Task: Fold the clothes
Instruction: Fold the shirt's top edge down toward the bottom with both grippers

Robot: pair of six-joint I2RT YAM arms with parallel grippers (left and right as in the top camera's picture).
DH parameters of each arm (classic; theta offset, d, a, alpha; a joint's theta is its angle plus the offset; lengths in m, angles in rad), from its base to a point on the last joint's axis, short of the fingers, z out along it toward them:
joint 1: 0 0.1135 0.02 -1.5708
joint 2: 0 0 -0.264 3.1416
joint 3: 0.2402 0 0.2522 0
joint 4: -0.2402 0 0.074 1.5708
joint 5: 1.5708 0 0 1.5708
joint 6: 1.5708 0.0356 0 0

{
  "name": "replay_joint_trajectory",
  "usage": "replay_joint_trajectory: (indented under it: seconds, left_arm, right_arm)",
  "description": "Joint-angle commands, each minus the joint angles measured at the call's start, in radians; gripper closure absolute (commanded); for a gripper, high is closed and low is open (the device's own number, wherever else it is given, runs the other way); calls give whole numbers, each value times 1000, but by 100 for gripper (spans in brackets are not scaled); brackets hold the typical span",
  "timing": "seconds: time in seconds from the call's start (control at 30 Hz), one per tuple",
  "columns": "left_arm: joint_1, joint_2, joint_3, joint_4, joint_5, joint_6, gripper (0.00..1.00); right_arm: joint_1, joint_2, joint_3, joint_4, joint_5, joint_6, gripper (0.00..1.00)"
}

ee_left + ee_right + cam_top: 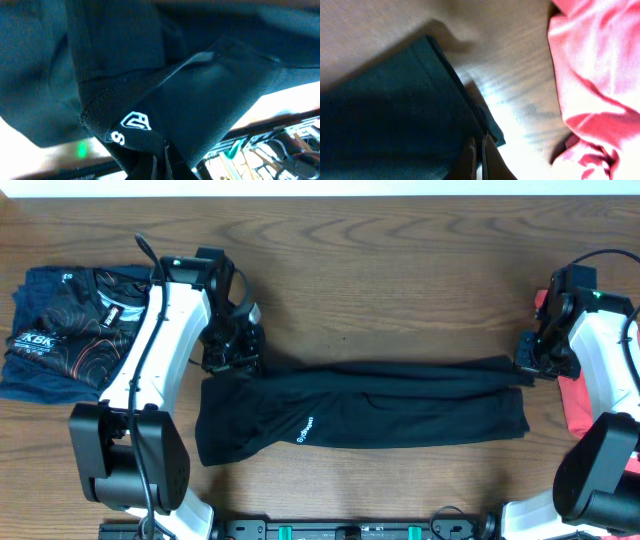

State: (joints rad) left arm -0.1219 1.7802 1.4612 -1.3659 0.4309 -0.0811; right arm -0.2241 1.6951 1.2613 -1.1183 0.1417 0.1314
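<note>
A dark wood-grain bench [400, 280] carries a black shirt [400, 415] drawn out in a long, low band across its middle. The left end is wider and spreads toward the front edge, while the right end is narrow. Two white-cased arms flank the shirt. The left arm [150, 350] lies over the right edge of a folded navy shirt [60, 330] printed with thin red contour lines, well apart at the far left. The right arm [610, 360] hides part of a crumpled coral-red shirt [590, 65], which lies near the black shirt's end without touching it. The left fingers [232, 362] are pressed together, pinching the black shirt's upper left corner. The right fingers [527, 367] pinch its flat, layered right tip. Up close the black fabric shows a fine, matte knit. A small white logo [305, 428] marks its lower front.
</note>
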Motion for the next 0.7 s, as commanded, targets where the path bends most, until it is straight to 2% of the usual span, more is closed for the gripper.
replay_joint_trajectory:
  seconds: [0.0,0.23,0.27,0.33,0.47,0.57,0.67]
  left_arm:
    - [-4,6,-55,-13,-24,6,94]
    - [-4,6,-141,4,-24,6,94]
    - [-4,6,-143,-7,-24,6,93]
    - [-4,6,-143,-45,-24,6,84]
    - [-4,6,-143,-119,-24,6,62]
    - [-4,6,-143,-113,-24,6,61]
    - [-4,6,-143,-72,-23,5,61]
  right_arm:
    - [-6,2,0,-23,53,29,99]
    - [-5,2,-1,-64,53,29,97]
    - [-5,2,-1,-76,53,29,92]
    - [-5,2,-1,-96,53,29,85]
    - [-5,2,-1,-117,53,29,76]
    - [-5,2,-1,-120,53,29,73]
    - [-5,2,-1,-121,53,29,60]
